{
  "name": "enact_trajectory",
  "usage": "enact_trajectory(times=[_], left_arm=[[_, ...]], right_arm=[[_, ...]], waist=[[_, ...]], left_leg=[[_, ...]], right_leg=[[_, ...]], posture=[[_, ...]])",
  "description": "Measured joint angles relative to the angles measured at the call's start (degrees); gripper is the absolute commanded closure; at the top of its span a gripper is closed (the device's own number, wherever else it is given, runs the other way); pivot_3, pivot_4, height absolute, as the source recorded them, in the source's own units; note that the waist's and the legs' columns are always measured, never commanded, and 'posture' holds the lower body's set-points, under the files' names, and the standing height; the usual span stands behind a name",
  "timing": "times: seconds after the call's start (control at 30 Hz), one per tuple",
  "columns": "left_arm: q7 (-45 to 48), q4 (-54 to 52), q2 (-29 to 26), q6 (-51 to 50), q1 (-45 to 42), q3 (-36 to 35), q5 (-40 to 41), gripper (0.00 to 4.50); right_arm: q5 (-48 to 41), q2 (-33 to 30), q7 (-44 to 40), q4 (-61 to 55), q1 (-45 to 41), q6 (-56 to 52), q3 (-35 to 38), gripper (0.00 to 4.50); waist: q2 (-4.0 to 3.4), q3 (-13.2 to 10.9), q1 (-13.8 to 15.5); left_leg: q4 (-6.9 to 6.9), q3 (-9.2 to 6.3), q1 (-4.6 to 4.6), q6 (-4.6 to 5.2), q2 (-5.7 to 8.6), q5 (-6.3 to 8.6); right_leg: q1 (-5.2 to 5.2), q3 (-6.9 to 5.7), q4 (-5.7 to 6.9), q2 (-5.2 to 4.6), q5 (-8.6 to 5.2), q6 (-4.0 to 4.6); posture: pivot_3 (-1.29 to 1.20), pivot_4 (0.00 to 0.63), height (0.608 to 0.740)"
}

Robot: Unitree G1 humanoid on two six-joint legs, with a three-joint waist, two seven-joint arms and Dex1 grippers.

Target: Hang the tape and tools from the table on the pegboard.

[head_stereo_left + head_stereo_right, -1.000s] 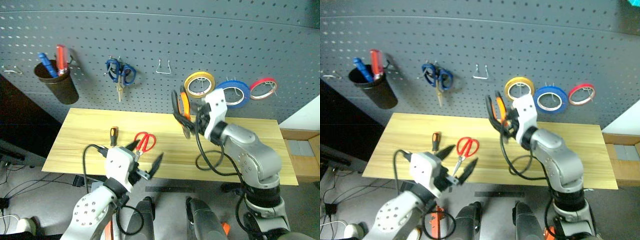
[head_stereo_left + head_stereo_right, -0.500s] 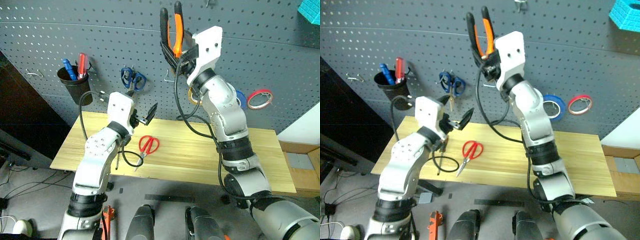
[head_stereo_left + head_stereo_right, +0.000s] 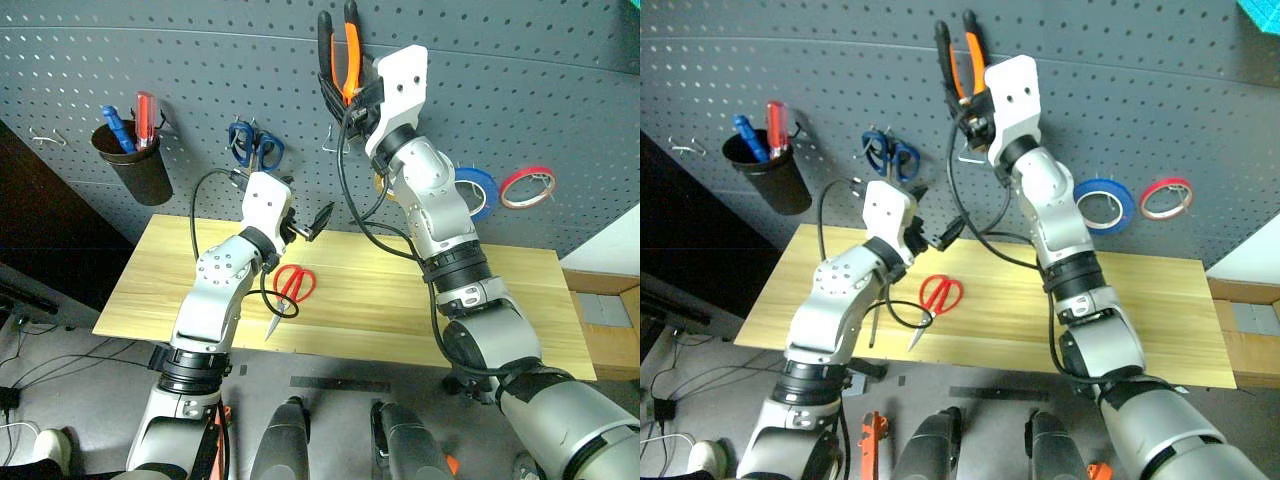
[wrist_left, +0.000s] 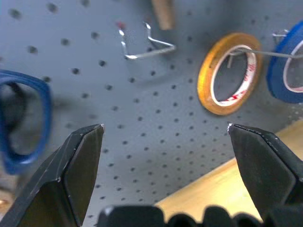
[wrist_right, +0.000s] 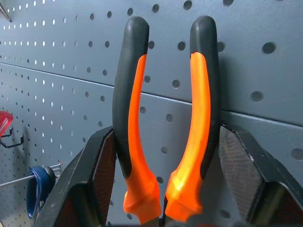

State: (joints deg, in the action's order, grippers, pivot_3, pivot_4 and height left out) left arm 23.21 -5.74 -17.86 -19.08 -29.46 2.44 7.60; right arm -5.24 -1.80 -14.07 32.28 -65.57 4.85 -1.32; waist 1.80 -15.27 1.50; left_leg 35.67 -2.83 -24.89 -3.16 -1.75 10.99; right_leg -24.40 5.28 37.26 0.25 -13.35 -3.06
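The pliers (image 3: 341, 50) have black handles with orange inner grips, curved and spread a little, ends pointing up. The right hand (image 3: 352, 100) grasps them low on the handles, raised against the pegboard (image 3: 520, 90), above a bare wire hook (image 4: 142, 45); the right wrist view shows a black finger (image 5: 97, 175) pressed to the outside of each handle, with the dark grey holed panel right behind.

The red-handled scissors (image 3: 290, 288) lie flat on the pale plank tabletop (image 3: 400, 310), blades pointing toward the near edge at about 7 o'clock. The screwdriver cannot be made out; the left forearm covers that part of the tabletop. The blue tape (image 3: 474, 190) already hangs on the pegboard, at 3 o'clock from the hook, with the yellow roll (image 4: 229, 73) between them and the red roll (image 3: 527, 186) farther along at 3 o'clock.

The left hand (image 3: 305, 222) is released, fingers spread wide and empty, over the tabletop's far edge, at 12 o'clock from the scissors. Its wrist view looks between the fingertips (image 4: 87, 142) at the hook, the yellow roll and a slice of blue-handled scissors (image 4: 21, 123).

The tabletop from the scissors out to its 3 o'clock end lies bare. On the board, the blue-handled scissors hang at 9 o'clock from the hook, and a dark cup (image 3: 132, 165) with a red and a blue handle hangs beyond them.
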Motion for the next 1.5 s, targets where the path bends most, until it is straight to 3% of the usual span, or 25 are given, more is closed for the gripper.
enact_trajectory(times=[0.53, 0.73, 0.97, 1.1, 1.27, 1.37, 1.5], left_arm=[[-0.01, 0.07, 0.02, -1.35, 0.63, 0.51, -0.02, 0.0], [-0.05, -0.83, 0.0, -2.08, 0.75, 0.58, -0.02, 0.0], [-0.09, -0.83, 0.34, -2.1, 0.73, 0.68, -0.02, 0.0], [-0.17, -0.94, 0.61, -2.09, 0.9, 0.8, -0.03, 0.0], [-2.7, -6.68, 0.76, -4.87, 7.76, 0.66, -0.22, 0.0], [-5.87, -11.34, 0.74, -7.95, 13.24, 0.69, -2.24, 0.0], [-11.39, -12.93, 1.92, -13.59, 18.63, 0.68, -5.66, 0.0]], right_arm=[[0.61, 2.74, 1.85, 10.38, -1.33, 9.54, 0.04, 1.83], [1.91, 3.22, 1.83, 10.81, -0.8, 10.44, -0.62, 0.03], [1.92, 2.79, 1.66, 7.13, 1.46, 7.52, -0.73, 0.03], [1.82, 1.4, 0.39, -0.82, 6.05, 2.05, -1.18, 0.03], [-0.85, -4.1, -5.74, -22.5, 18.54, -14.91, -3.23, 0.03], [-3.92, -10.19, -11.41, -38.06, 28.44, -24.8, -6.3, 0.03], [-7.13, -17.21, -17.57, -49.66, 39.95, -30.51, -8.06, 0.03]], waist=[[-0.07, -2.63, 0.03], [-0.09, -2.77, 0.14], [-0.12, -2.8, 0.3], [-0.13, -2.81, 0.26], [-0.15, -2.83, -0.2], [-0.15, -2.83, -0.39], [-0.16, -2.95, -0.72]], left_leg=[[0.31, -0.13, 0.05, 0.0, 0.06, -0.01], [0.31, -0.15, 0.05, -0.01, 0.07, -0.02], [0.31, -0.19, 0.05, -0.12, 0.08, -0.11], [0.23, -0.17, 0.02, -0.12, 0.1, -0.11], [0.05, -0.11, -0.12, -0.16, 0.16, -0.08], [0.0, -0.15, -0.21, -0.18, 0.14, -0.04], [0.03, -0.15, -0.2, -0.18, 0.16, -0.04]], right_leg=[[-0.03, -0.01, 0.59, 0.0, -0.09, -0.06], [-0.03, -0.03, 0.6, 0.0, -0.13, -0.11], [-0.02, -0.03, 0.58, -0.01, -0.26, -0.31], [-0.03, -0.04, 0.5, -0.07, -0.29, -0.28], [-0.19, 0.0, 0.42, -0.25, -0.33, -0.14], [-0.32, -0.05, 0.48, -0.27, -0.5, -0.05], [-0.32, -0.03, 0.52, -0.25, -0.75, -0.39]], posture=[[0.26, 0.336, 0.74], [0.25, 0.339, 0.74], [0.2, 0.326, 0.74], [0.17, 0.324, 0.74], [0.12, 0.325, 0.74], [0.11, 0.331, 0.74], [0.09, 0.346, 0.74]])
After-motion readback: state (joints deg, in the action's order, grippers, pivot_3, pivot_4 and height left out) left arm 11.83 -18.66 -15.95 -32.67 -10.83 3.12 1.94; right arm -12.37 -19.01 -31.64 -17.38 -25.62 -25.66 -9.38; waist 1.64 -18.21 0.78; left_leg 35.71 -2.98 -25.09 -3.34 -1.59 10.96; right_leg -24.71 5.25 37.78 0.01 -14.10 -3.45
